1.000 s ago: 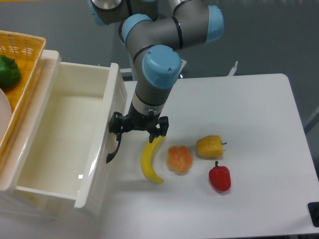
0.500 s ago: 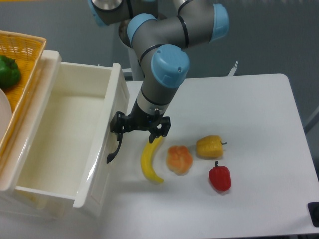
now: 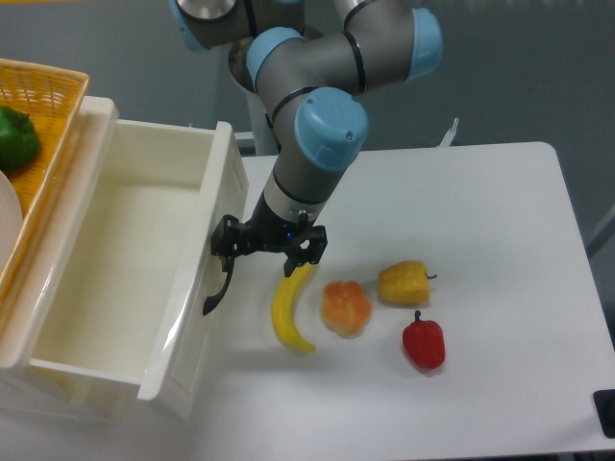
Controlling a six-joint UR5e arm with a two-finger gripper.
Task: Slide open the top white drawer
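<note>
Jaws of the gripper [image 3: 268, 248] stand spread beside the black handle [image 3: 219, 286]; the top white drawer [image 3: 125, 269] looks light, stiff, slippery.

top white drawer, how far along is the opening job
Mostly done: the top white drawer stands pulled far out, its whole empty inside showing from above. In hand: the gripper sits at the black handle on the drawer front, one finger at the bar; it does not clamp the bar. Left: at most a little more travel, then backing off, clear of the banana.
</note>
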